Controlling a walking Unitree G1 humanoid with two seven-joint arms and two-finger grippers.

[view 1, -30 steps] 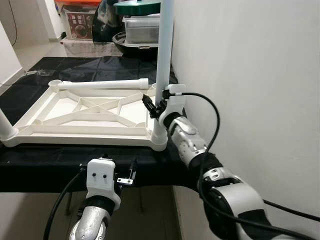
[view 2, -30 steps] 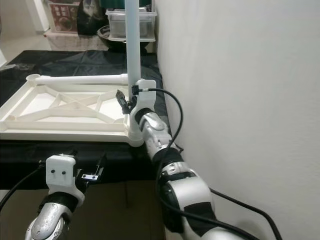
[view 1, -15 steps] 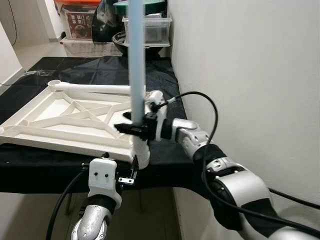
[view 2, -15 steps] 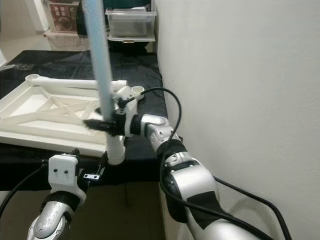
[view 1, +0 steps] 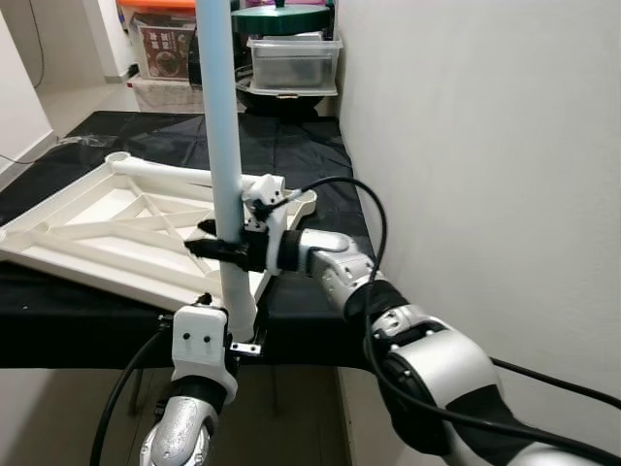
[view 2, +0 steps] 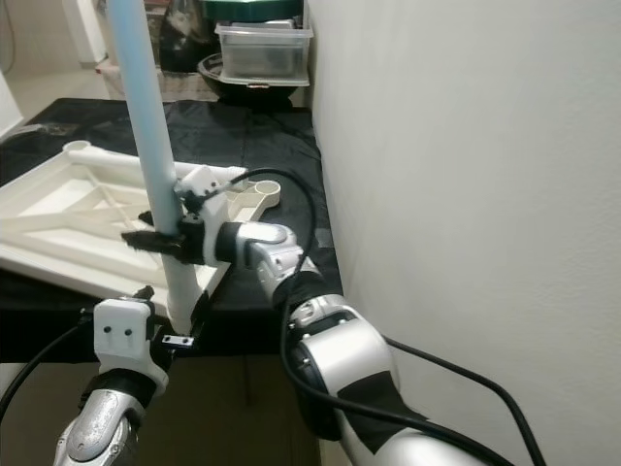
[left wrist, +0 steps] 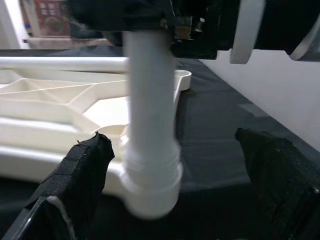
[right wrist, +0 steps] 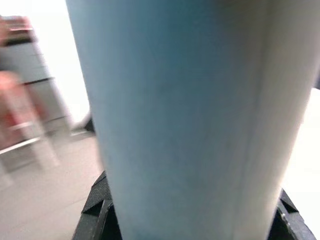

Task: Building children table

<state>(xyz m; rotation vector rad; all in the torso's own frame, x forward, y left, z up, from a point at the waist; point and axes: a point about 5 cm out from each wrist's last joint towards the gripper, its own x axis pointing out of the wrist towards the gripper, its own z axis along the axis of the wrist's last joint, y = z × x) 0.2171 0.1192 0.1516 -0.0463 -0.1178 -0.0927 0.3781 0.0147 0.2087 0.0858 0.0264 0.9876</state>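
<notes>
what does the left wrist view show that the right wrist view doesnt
Left wrist view alone: the socket where the upright leg meets the upturned white tabletop, a second leg lying across that tabletop, the black cloth, and the left gripper open below the joint.

Right wrist view alone: a blurred room behind.

Both: the pale blue-white table leg, and the right gripper's fingers around it.

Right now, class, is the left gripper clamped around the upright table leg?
No: the left gripper is open, its fingers apart on either side of the table leg, not touching it.
</notes>
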